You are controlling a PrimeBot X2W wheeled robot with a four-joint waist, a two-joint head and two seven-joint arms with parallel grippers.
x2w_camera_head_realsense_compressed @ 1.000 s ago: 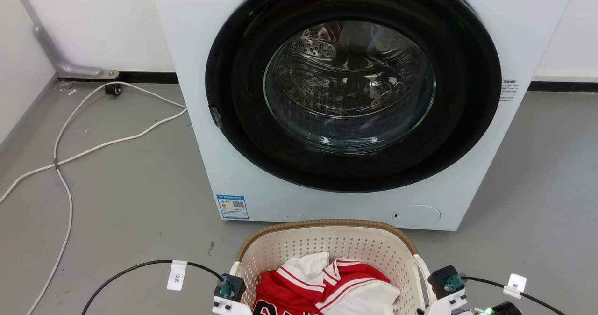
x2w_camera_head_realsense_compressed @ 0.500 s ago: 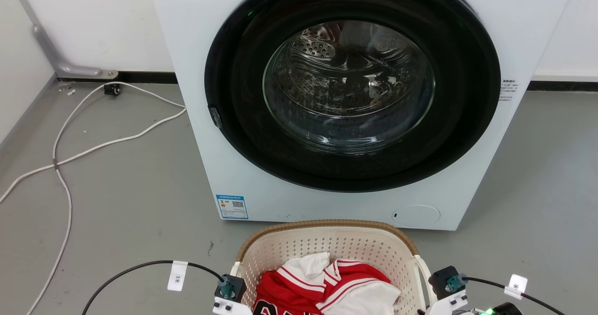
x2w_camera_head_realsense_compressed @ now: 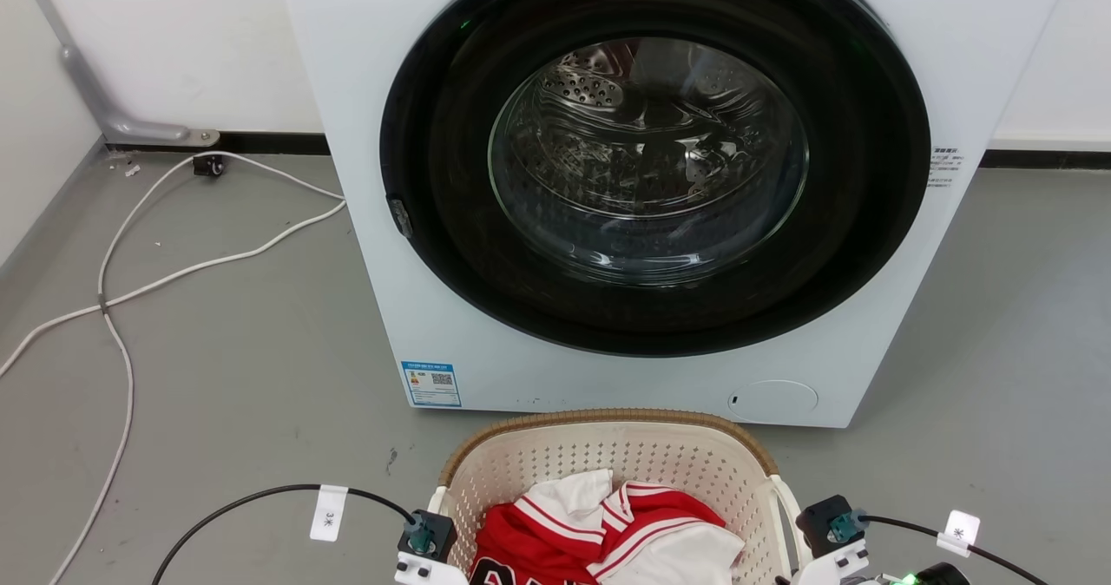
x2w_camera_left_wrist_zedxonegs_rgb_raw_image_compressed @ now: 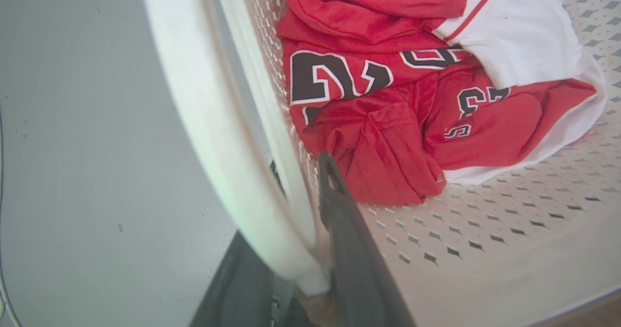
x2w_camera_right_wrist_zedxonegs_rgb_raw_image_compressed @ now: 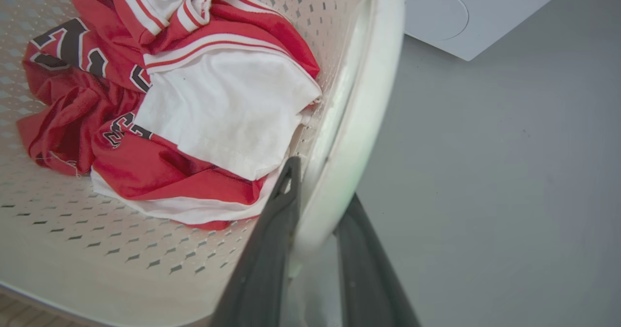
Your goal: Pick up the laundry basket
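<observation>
The laundry basket (x2w_camera_head_realsense_compressed: 608, 417) is just in front of the washer (x2w_camera_head_realsense_compressed: 364, 134), low in the head view, with red and white jerseys (x2w_camera_head_realsense_compressed: 555, 537) inside. The grasp looks done. The left gripper (x2w_camera_left_wrist_zedxonegs_rgb_raw_image_compressed: 302, 181) has its two fingers closed on the left handle (x2w_camera_left_wrist_zedxonegs_rgb_raw_image_compressed: 194, 99), one finger inside the basket wall and one outside. The right gripper (x2w_camera_right_wrist_zedxonegs_rgb_raw_image_compressed: 320, 191) clamps the right handle (x2w_camera_right_wrist_zedxonegs_rgb_raw_image_compressed: 373, 99) in the same way (a thin gap may be there, I cannot be sure). The pictures do not tell whether the basket is already off the floor (x2w_camera_head_realsense_compressed: 217, 351). I judge that the lift itself is what is left.
</observation>
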